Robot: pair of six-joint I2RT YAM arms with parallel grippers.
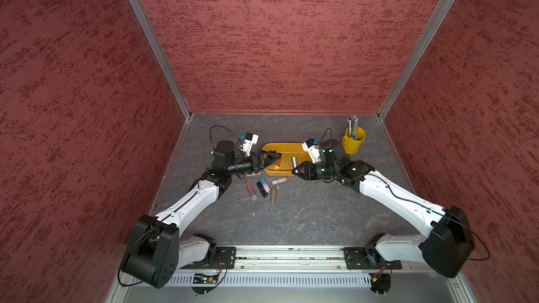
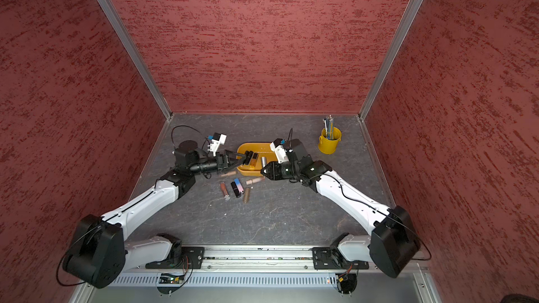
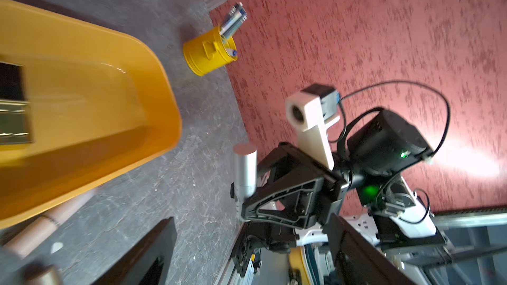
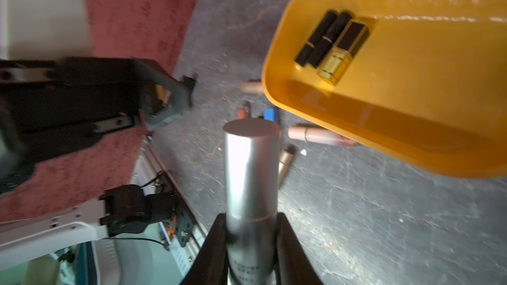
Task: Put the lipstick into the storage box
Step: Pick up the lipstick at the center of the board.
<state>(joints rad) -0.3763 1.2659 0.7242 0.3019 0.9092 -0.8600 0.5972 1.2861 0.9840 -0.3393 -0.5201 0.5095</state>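
While the right gripper is clamped on the upright silver lipstick near the storage box, apparently for carrying in, the left gripper hangs spread and empty above three lipsticks lying inside it, a posture for taking over the silver one

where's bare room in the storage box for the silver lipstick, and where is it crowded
Bare, for the silver lipstick: the storage box floor from the three lipsticks to its end nearer the pen cup. Crowded: the end by the open left gripper, where those three lie, and the table just in front, strewn with loose lipsticks.
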